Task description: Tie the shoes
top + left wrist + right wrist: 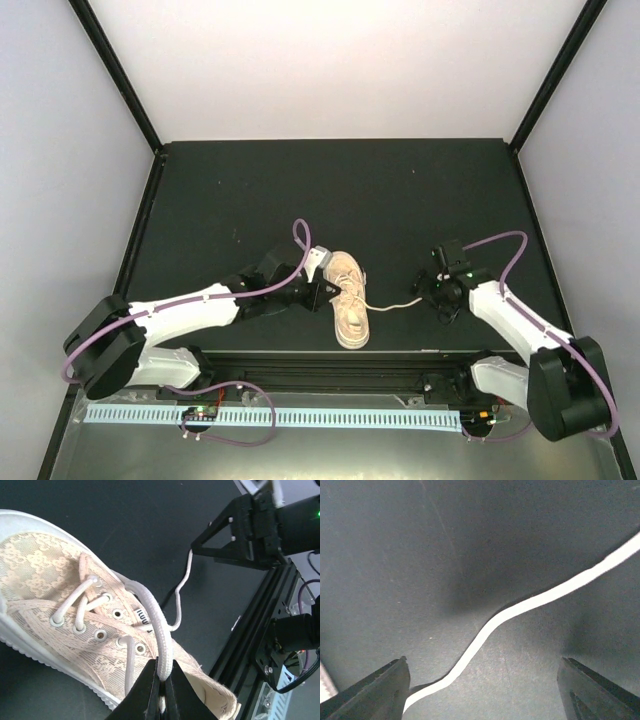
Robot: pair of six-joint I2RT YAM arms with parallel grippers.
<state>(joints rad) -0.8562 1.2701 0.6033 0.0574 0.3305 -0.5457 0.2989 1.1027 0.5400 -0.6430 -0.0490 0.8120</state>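
— Where's the shoe [351,312]?
— On the dark tabletop [250,190], near its front edge, between the two arms. It sits on its sole, with the heel toward the black rail [250,630] along that edge and the toe pointing away.
— And the left gripper [333,290]?
— Right against the shoe's left side, over the eyelets. Its fingers [145,695] are pressed together on a thick lace [159,630], pinching it just above the tongue. The lace arches up from the top eyelets and comes down into the fingertips.
— Taut?
— Curved rather than straight. I can't tell how hard it pulls.
— The right gripper [432,291]?
— Off to the shoe's right, low over the tabletop. Its fingers [375,690] are spread wide, one at each lower corner of its wrist view.
— What lies between them?
— A thin strand [520,607], flat on the tabletop and wavy, running from the shoe across to that gripper. It passes loose between the spread fingers and ends close by one of them. I can't tell whether it touches.
— Is the shoe tied?
— Not yet. The lower eyelets are laced crosswise, and both lengths come free from the upper ones.
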